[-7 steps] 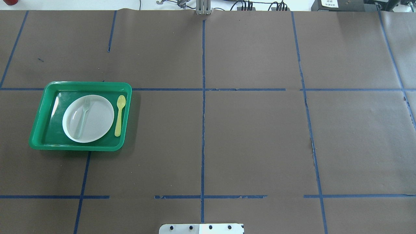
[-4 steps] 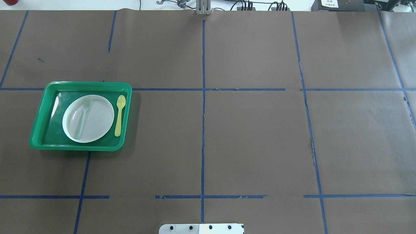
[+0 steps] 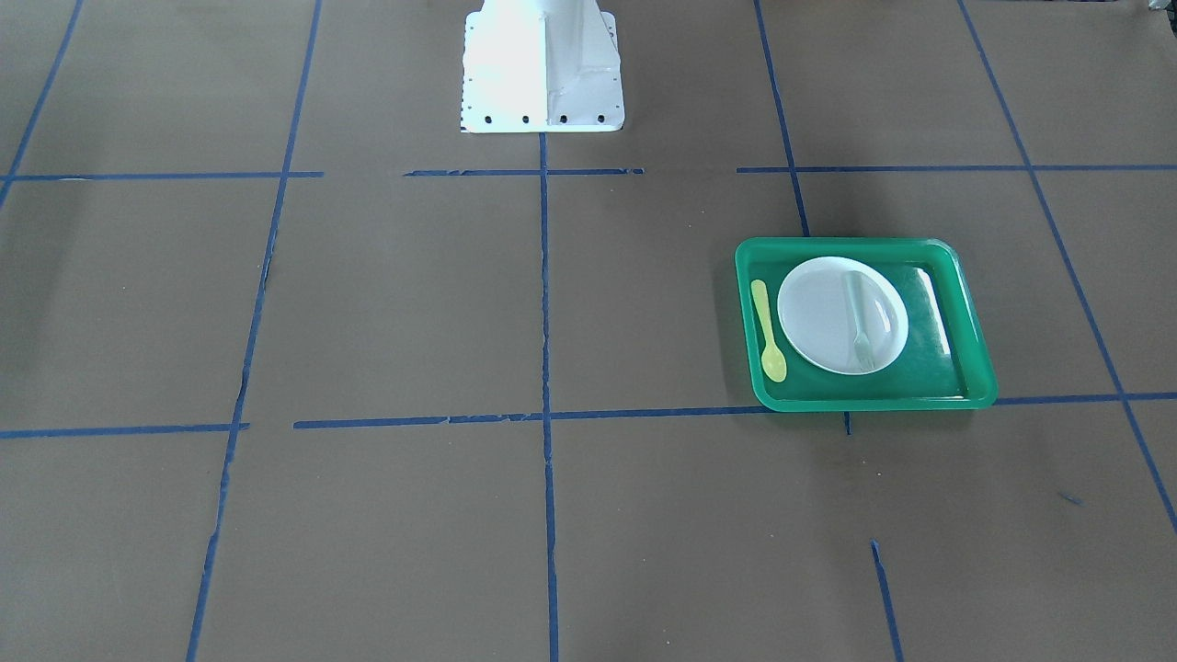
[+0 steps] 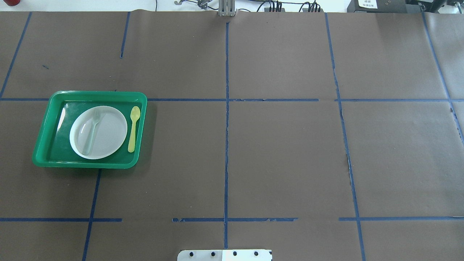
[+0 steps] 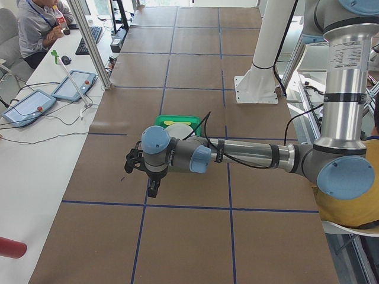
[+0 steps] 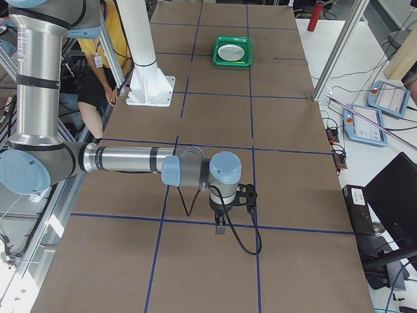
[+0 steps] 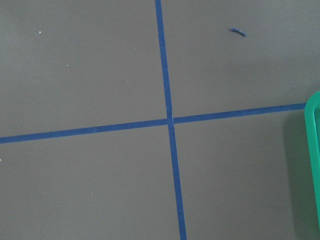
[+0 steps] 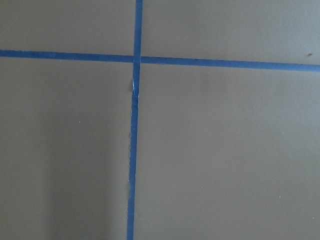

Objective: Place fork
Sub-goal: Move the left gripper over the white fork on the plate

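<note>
The translucent whitish fork [image 4: 91, 131] lies on a white plate [image 4: 108, 134] inside a green tray [image 4: 90, 94] at the table's left. It also shows in the front-facing view, fork [image 3: 858, 324] on plate [image 3: 814, 313] in tray [image 3: 846, 245]. A yellow spoon [image 4: 133, 128] lies in the tray to the right of the plate. My left gripper [image 5: 153, 190] hangs over the table near the tray, and my right gripper [image 6: 219, 229] hangs over the table's right part. Both show only in the side views, so I cannot tell whether they are open or shut. The left wrist view catches only the tray's rim [image 7: 314, 150].
The brown paper table carries blue tape grid lines. The white robot base [image 3: 542, 74] stands at the near middle edge. Tablets [image 5: 74, 86] and a seated operator [image 5: 38, 23] are beyond the far edge. A red can [image 4: 12, 1] sits at the far left corner.
</note>
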Action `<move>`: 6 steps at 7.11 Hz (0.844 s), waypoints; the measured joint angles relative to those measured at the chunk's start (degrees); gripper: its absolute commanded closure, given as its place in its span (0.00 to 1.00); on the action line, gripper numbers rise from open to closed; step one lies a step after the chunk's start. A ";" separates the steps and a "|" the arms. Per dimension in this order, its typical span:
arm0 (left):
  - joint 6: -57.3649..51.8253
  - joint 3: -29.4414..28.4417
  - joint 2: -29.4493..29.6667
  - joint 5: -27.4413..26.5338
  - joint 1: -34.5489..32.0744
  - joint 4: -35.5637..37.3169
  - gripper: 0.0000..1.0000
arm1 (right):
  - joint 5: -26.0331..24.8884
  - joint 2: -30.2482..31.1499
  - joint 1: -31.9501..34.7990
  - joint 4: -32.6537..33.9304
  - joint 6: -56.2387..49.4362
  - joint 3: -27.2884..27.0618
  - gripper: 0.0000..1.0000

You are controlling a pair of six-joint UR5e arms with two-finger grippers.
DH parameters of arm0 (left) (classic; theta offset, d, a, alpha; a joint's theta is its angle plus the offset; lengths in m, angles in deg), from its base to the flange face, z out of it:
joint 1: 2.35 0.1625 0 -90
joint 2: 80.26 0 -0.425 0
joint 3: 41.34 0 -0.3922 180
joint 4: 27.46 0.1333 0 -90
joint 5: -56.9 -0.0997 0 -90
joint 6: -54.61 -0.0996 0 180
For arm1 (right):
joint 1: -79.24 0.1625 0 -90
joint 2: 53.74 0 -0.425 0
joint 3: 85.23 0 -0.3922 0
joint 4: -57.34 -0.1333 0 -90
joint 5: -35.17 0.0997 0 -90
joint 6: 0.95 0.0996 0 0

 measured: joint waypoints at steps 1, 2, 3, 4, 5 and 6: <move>7.46 0.41 0.30 -0.14 5.02 -4.63 0.06 | 0.00 0.00 0.00 0.00 0.00 0.00 0.00; 14.78 0.63 1.34 -0.82 10.42 -8.74 0.09 | 0.00 0.00 0.00 0.00 0.00 0.00 0.00; 21.27 0.67 3.37 -2.77 15.66 -10.87 0.14 | 0.00 0.00 0.00 0.00 0.00 0.00 0.00; 26.24 0.63 5.40 -5.47 20.33 -11.65 0.18 | 0.00 0.00 0.00 0.00 0.00 0.00 0.00; 29.13 0.47 6.99 -7.34 23.96 -11.90 0.22 | 0.00 0.00 0.00 0.00 0.00 0.00 0.00; 30.42 0.21 8.26 -8.23 26.53 -12.00 0.22 | 0.00 0.00 0.00 0.00 0.00 0.00 0.00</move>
